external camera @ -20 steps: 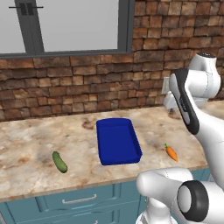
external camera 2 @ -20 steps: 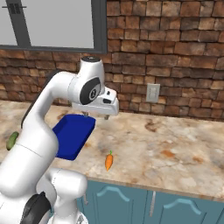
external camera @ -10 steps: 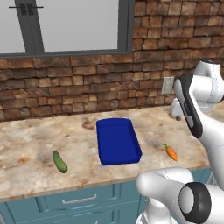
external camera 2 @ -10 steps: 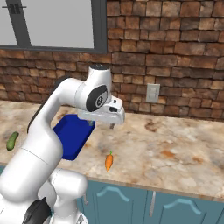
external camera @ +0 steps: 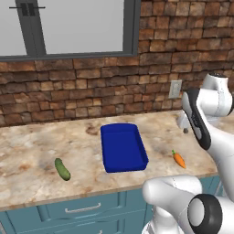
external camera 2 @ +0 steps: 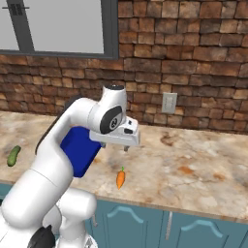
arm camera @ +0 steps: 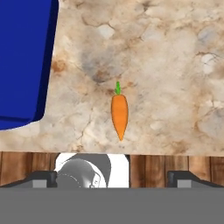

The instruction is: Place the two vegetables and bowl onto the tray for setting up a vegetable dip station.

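A small orange carrot with a green top lies on the stone counter, right of the deep blue tray. The tray holds nothing. A dark green cucumber rests far to the tray's left. My gripper hangs above the counter just behind the carrot, pointing down. It is open, its fingertips wide apart with nothing between them. The bowl is out of view.
A brick wall with a white outlet rises behind the counter, with a window above the left part. The counter's front edge runs just in front of the carrot, with blue drawers below.
The arm has swung right and a little lower, from beside the tray toward the spot above the carrot. The gripper has stayed open, and the vegetables and tray have not moved.
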Controlling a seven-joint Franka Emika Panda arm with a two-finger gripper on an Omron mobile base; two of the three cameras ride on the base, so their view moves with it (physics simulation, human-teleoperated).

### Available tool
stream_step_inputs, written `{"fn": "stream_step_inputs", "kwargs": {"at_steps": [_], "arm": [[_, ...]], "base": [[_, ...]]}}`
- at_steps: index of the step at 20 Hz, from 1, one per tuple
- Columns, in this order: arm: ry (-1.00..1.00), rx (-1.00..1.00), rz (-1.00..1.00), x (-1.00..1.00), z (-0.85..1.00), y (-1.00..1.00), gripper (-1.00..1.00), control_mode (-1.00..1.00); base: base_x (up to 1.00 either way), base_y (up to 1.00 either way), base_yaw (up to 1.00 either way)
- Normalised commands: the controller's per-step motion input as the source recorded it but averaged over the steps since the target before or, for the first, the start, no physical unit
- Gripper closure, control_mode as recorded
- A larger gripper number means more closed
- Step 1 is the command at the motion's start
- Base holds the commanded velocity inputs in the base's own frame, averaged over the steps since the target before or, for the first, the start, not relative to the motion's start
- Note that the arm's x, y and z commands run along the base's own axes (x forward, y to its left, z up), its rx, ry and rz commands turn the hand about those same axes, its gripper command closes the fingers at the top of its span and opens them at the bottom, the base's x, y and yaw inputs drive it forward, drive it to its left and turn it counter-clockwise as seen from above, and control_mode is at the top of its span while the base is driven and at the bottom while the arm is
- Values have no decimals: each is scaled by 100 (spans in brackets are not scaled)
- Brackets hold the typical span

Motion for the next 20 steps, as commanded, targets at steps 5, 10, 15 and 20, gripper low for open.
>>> {"fn": "stream_step_inputs", "kwargs": {"at_steps": [5, 10, 15, 20], "arm": [[0, 0, 0, 0, -50, -10, -100, -100], [0, 0, 0, 8, -35, 0, -100, -100], [0, 0, 0, 19, -36, 0, -100, -100], [3, 0, 0, 19, -33, 0, -100, -100]], "base": [[0, 0, 0], [0, 0, 0], [0, 0, 0], [0, 0, 0]]}}
